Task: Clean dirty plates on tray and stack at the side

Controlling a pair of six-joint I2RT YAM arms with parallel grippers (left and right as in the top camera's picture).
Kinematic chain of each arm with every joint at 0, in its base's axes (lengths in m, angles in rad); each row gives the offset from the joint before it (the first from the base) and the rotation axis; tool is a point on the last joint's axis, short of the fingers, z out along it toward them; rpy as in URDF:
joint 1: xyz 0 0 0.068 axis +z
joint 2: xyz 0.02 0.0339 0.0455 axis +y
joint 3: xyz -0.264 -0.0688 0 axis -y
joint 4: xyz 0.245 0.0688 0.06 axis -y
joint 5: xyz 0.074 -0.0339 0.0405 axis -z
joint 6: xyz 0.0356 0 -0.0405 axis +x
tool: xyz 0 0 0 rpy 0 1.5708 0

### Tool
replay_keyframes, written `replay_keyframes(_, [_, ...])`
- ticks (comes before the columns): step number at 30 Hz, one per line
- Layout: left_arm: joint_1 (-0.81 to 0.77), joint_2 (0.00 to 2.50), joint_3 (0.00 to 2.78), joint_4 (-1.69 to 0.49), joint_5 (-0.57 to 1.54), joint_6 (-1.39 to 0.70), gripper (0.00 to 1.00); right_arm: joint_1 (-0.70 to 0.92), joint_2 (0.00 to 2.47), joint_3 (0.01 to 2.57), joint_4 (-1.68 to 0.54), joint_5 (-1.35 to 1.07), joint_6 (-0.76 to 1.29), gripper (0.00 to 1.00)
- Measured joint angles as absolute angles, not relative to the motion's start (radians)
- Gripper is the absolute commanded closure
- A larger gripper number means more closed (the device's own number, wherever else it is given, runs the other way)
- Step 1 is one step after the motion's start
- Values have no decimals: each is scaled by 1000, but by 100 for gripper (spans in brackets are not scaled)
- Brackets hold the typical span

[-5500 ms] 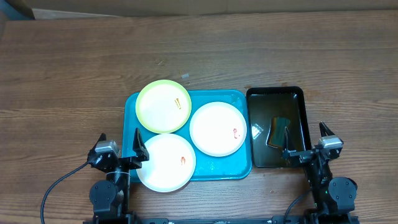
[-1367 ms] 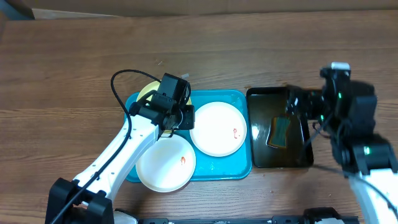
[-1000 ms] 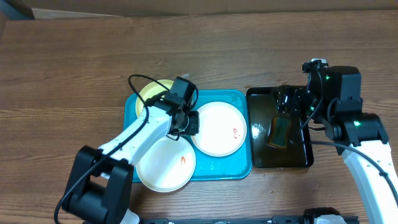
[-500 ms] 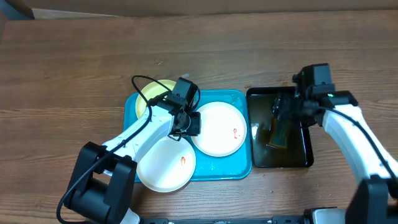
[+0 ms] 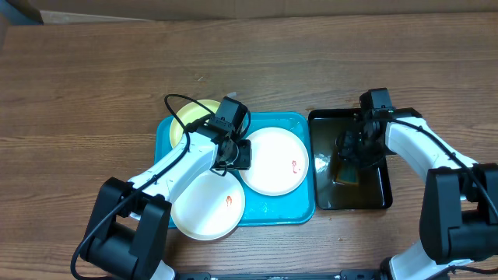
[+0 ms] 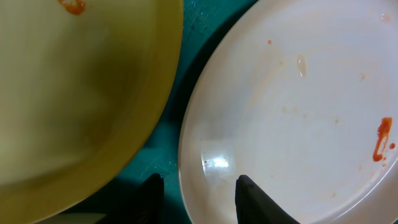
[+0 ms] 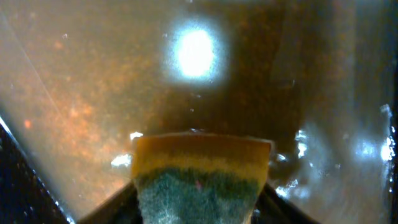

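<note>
On the turquoise tray [image 5: 272, 207] lie three plates. The pale yellow-green plate [image 5: 185, 124] is at the back left, a white plate [image 5: 278, 163] with a red smear sits to the right, and a second smeared white plate [image 5: 206, 206] overhangs the front left edge. My left gripper [image 5: 236, 153] is open and straddles the left rim of the right white plate [image 6: 292, 118], one finger over the tray [image 6: 168, 143] and one over the plate, beside the yellow-green plate [image 6: 81, 93]. My right gripper [image 5: 352, 152] is down in the black basin, closing on a yellow-and-green sponge [image 7: 199, 174].
The black basin [image 5: 366, 199] stands right of the tray and holds brownish water. Brown wooden table [image 5: 93, 85] surrounds tray and basin. A cable loops from the left arm over the yellow-green plate.
My right gripper has come down into the basin and its jaws are closing onto the sponge. My left gripper stayed at the white plate's rim, its jaws much narrower.
</note>
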State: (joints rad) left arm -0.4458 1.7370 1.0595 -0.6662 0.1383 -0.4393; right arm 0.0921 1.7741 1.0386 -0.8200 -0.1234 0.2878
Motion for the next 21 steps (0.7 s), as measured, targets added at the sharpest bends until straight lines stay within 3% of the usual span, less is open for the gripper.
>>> replay_keyframes(2, [-446, 1737, 1060, -666, 139, -440, 58, 92, 1774, 1038, -820, -123, 285, 71])
replay_keyframes(4, [-446, 1737, 1060, -665, 138, -439, 57, 93, 1774, 1039, -821, -124, 289, 71])
replay_keyframes(5, [-446, 1737, 1060, -665, 138, -439, 57, 93, 1774, 1039, -820, -123, 289, 66])
replay_keyframes(6, [-446, 1737, 1060, -665, 138, -439, 57, 93, 1774, 1038, -820, -124, 293, 51])
replay_keyframes(7, [-446, 1737, 1060, -664, 138, -439, 57, 92, 1774, 1038, -817, -124, 296, 45])
replay_keyframes(13, [-446, 1737, 1060, -654, 138, -439, 57, 93, 1774, 1049, -856, -124, 288, 40])
replay_keyframes(21, [-446, 1737, 1060, -637, 138, -439, 57, 94, 1774, 1060, -941, -124, 287, 44])
